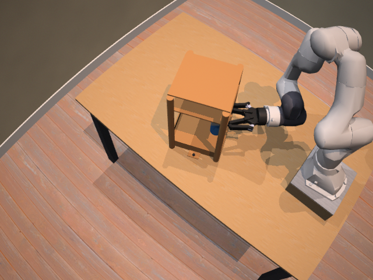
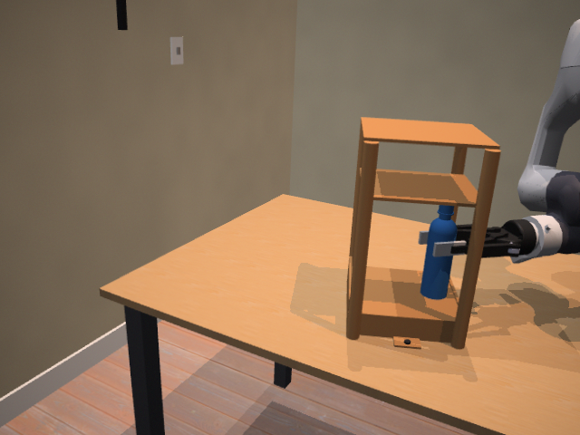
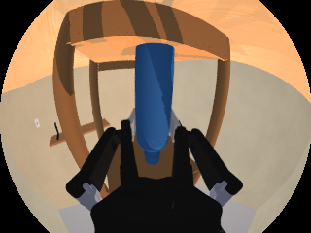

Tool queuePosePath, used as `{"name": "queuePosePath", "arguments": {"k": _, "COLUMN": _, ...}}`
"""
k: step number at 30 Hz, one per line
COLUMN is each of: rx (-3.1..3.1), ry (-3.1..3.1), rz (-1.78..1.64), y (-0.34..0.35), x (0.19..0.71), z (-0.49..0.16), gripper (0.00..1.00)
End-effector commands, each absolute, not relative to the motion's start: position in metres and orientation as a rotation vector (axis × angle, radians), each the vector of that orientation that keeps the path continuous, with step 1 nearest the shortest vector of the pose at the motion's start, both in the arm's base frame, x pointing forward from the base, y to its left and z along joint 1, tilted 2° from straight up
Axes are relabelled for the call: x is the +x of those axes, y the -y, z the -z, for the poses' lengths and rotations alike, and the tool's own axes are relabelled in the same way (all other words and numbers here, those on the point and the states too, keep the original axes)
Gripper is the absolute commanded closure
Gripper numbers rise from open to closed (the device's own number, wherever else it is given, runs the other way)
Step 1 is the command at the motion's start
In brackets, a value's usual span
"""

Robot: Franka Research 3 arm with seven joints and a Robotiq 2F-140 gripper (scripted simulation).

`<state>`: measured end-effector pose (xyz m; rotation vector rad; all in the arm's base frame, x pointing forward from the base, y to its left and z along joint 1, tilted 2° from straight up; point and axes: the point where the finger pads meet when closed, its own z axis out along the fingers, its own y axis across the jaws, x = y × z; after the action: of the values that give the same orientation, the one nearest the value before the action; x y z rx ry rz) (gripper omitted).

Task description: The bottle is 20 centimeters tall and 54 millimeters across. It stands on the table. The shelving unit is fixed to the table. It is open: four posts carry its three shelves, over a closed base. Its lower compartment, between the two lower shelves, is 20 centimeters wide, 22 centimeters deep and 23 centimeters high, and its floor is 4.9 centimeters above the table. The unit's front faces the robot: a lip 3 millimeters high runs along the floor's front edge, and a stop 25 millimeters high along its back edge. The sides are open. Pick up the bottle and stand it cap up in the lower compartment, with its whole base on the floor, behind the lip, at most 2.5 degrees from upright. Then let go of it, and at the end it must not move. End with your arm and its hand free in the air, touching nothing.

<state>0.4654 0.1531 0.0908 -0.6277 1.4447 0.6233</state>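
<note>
The blue bottle [image 1: 214,129] [image 2: 437,271] [image 3: 155,87] is inside the lower compartment of the orange-brown shelving unit [image 1: 207,81] [image 2: 429,131] [image 3: 63,63], near its front. It looks upright, cap up, with the cap just under the middle shelf. Its base is low over the compartment floor [image 2: 383,306]; whether it touches is not clear. My gripper [image 2: 438,243] [image 3: 153,115] reaches in level from the front and is shut on the bottle's upper body, one pad on each side. In the top view, the top shelf and a post hide the fingertips and most of the bottle.
The front posts stand on either side of my fingers; the near one [image 2: 478,234] passes in front of them in the exterior view. The middle shelf [image 2: 421,186] is close above the cap. A small plate with a dark dot [image 1: 193,154] [image 2: 406,343] lies beside the unit's base.
</note>
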Motion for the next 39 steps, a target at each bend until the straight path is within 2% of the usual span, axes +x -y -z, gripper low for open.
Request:
{"name": "queuePosePath", "arguments": {"k": 1, "rx": -0.637, "ry": -1.439, "rz": -0.618, "y": -0.1535, "x": 0.4652, "z": -0.0908, "gripper": 1.00}}
{"name": "queuePosePath", "arguments": {"k": 23, "rx": -0.637, "ry": -1.439, "rz": -0.618, "y": -0.1535, "x": 0.4652, "z": -0.0908, "gripper": 1.00}}
{"name": "queuePosePath", "arguments": {"k": 24, "rx": -0.637, "ry": -1.439, "rz": -0.618, "y": -0.1535, "x": 0.4652, "z": -0.0908, "gripper": 0.91}}
{"name": "queuePosePath", "arguments": {"k": 26, "rx": -0.637, "ry": -1.439, "rz": -0.618, "y": -0.1535, "x": 0.4652, "z": -0.0908, "gripper": 0.91}}
{"name": "queuePosePath", "arguments": {"k": 27, "rx": -0.637, "ry": -1.439, "rz": -0.618, "y": -0.1535, "x": 0.4652, "z": -0.0908, "gripper": 0.82}}
{"name": "queuePosePath", "arguments": {"k": 31, "rx": -0.637, "ry": -1.439, "rz": -0.618, "y": -0.1535, "x": 0.4652, "z": -0.0908, "gripper": 0.82}}
{"name": "queuePosePath", "arguments": {"k": 32, "rx": -0.637, "ry": -1.439, "rz": -0.618, "y": -0.1535, "x": 0.4652, "z": -0.0908, "gripper": 0.73}}
{"name": "queuePosePath", "arguments": {"k": 34, "rx": -0.637, "ry": -1.439, "rz": -0.618, "y": -0.1535, "x": 0.4652, "z": -0.0908, "gripper": 0.73}}
{"name": "queuePosePath", "arguments": {"k": 35, "rx": -0.637, "ry": -1.439, "rz": -0.618, "y": -0.1535, "x": 0.4652, "z": -0.0908, "gripper": 0.65}}
{"name": "queuePosePath", "arguments": {"k": 37, "rx": -0.637, "ry": -1.439, "rz": -0.618, "y": -0.1535, "x": 0.4652, "z": -0.0908, "gripper": 0.65}}
{"name": "queuePosePath", "arguments": {"k": 38, "rx": -0.637, "ry": -1.439, "rz": -0.618, "y": -0.1535, "x": 0.4652, "z": -0.0908, "gripper": 0.56}}
{"name": "queuePosePath", "arguments": {"k": 39, "rx": -0.637, "ry": -1.439, "rz": -0.618, "y": -0.1535, "x": 0.4652, "z": -0.0908, "gripper": 0.56}}
